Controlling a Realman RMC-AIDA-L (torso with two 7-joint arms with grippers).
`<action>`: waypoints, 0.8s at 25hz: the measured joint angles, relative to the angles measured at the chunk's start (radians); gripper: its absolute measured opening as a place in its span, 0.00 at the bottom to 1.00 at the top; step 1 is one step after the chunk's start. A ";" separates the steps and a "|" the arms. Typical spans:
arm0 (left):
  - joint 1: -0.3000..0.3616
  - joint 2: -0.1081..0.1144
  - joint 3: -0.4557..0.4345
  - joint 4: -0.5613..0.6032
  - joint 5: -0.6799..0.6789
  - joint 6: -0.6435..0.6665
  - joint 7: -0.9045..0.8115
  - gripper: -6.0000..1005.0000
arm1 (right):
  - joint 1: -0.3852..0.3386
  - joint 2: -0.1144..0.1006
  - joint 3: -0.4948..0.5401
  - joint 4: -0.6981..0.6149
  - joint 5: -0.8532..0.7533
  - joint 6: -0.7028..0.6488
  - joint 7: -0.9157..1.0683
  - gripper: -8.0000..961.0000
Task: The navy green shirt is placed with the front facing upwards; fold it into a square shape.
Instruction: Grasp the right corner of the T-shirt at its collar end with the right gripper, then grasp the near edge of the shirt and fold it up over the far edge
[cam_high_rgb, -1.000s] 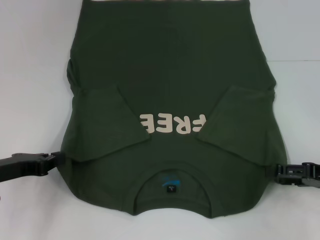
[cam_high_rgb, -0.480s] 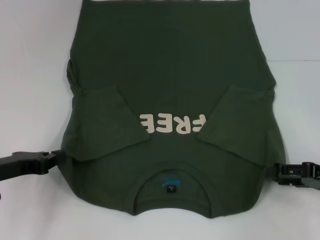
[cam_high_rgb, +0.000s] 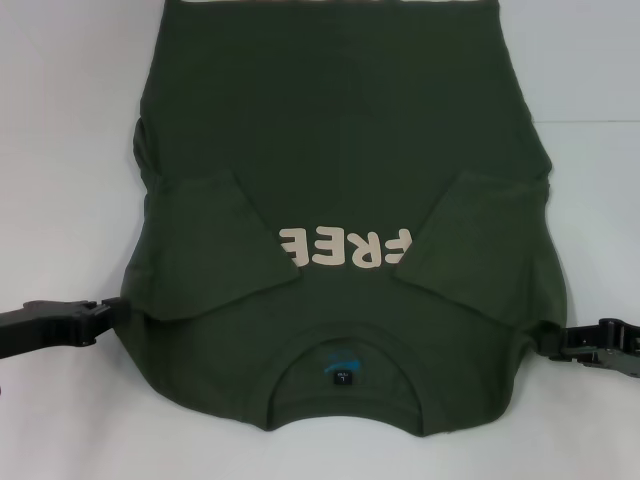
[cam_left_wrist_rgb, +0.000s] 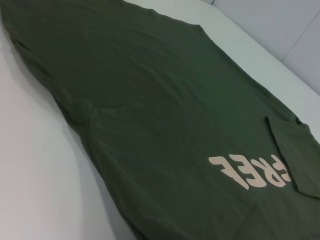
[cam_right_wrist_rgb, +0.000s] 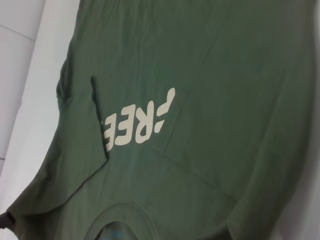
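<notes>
Head view: navy green shirt (cam_high_rgb: 345, 180) flat on table (cam_high_rgb: 70, 150), sleeves folded in, between left gripper (cam_high_rgb: 108, 318) and right gripper (cam_high_rgb: 548, 345). Left fingers nearly shut, right fingers closing. Soft, light, limp; pinch shoulder edges beside grippers.

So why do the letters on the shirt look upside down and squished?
Head view: the navy green shirt lies collar-near, so the lettering reads upside down, its ends hidden under folded-in sleeves. Left wrist view: a low slanted angle stretches the letters. Right wrist view: they run tilted, and the near collar looks soft.
</notes>
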 joint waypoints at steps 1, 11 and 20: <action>0.000 0.000 0.000 0.000 0.000 0.000 0.000 0.03 | 0.000 0.000 0.000 0.003 0.000 0.003 0.000 0.47; -0.005 0.001 0.001 0.000 0.000 -0.002 0.002 0.03 | -0.002 0.009 0.001 0.006 0.001 0.012 -0.009 0.05; -0.001 0.005 -0.009 0.014 0.000 0.053 -0.031 0.03 | -0.015 0.015 0.048 0.000 0.011 -0.008 -0.092 0.05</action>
